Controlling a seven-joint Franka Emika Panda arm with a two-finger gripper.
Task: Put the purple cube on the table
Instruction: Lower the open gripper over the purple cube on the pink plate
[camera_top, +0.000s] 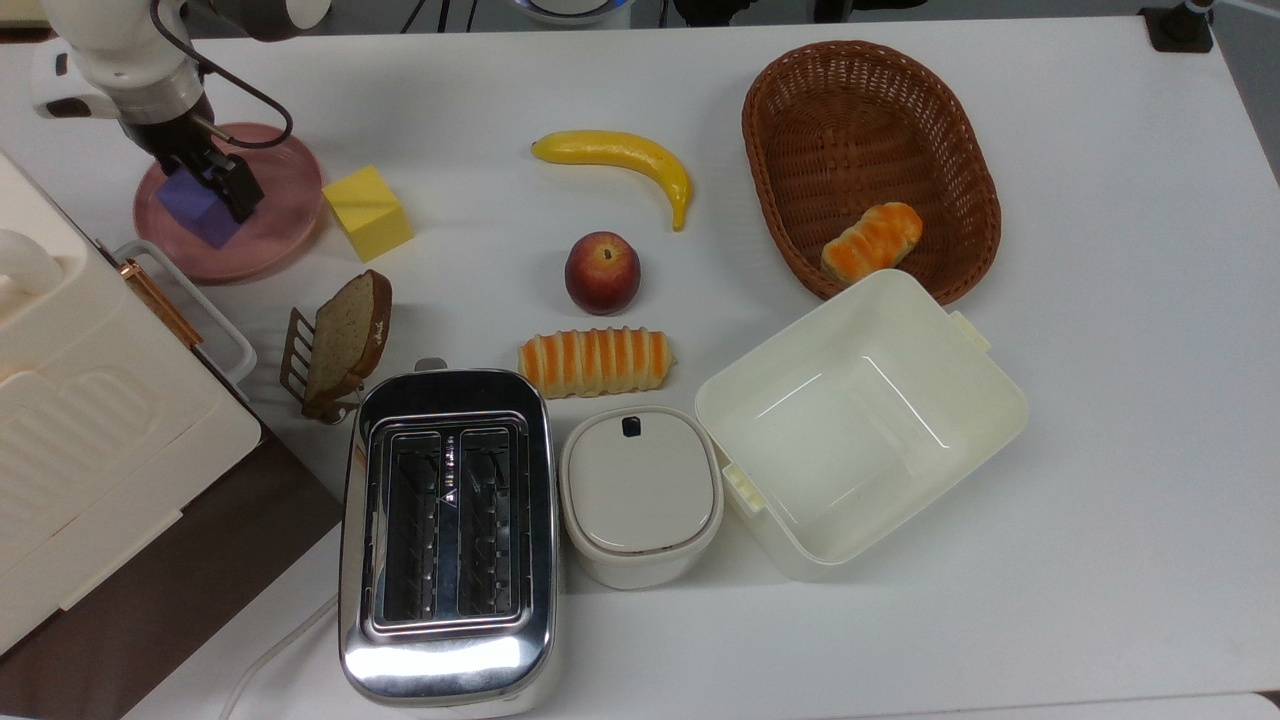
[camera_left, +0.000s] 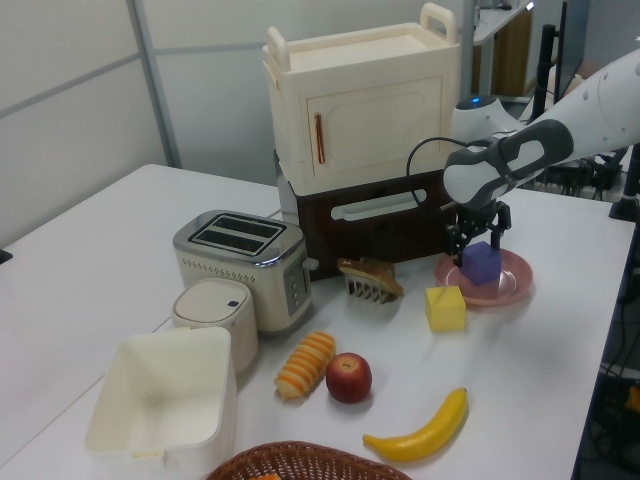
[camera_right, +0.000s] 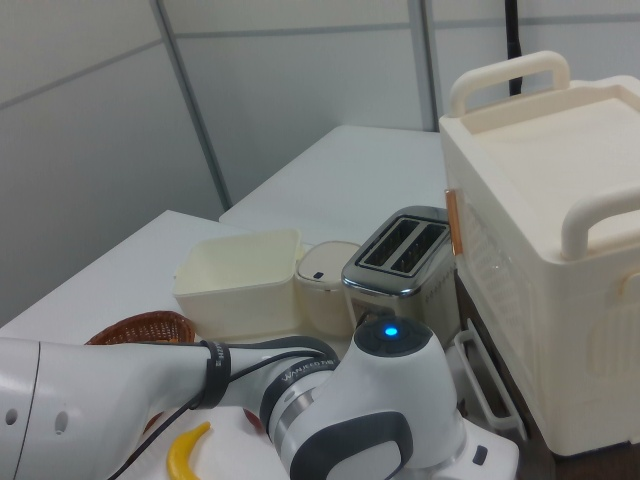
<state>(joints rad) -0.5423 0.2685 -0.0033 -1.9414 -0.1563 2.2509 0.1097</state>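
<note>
Purple cube (camera_top: 195, 208) sits on a pink plate (camera_top: 280, 215) at the top view's left, the gripper (camera_top: 215, 185) down over it, fingers straddling its sides; whether they grip it, I cannot tell. White table (camera_top: 1100, 400) spreads around, holding a yellow cube (camera_top: 367, 212), a toaster (camera_top: 447, 535) and a basket (camera_top: 870, 130). Grey wall panels (camera_left: 80, 100) stand behind.

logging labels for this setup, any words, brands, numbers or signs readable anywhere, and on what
Grey lettering on the robot arm's white wrist link, right view: there, but too blurred to read.
Small marks on the toaster between its slots, top view: too small to read.
The purple cube, pink plate, yellow cube and white containers carry no text.
</note>
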